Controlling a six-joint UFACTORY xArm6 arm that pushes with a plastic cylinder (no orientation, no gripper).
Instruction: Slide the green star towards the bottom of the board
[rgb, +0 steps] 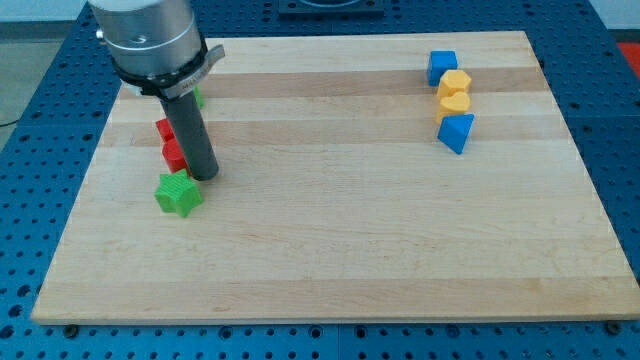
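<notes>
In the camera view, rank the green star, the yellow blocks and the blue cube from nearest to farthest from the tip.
1. Green star: just below-left of my tip, at the view's left.
2. Yellow blocks: far to the view's right.
3. Blue cube: upper right, above the yellow ones; nearly level with them in distance.

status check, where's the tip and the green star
My tip at the green star's top-right edge, seemingly touching. Star at board's left, mid-height. Red blocks just above it; nothing below it toward the view's bottom.
</notes>
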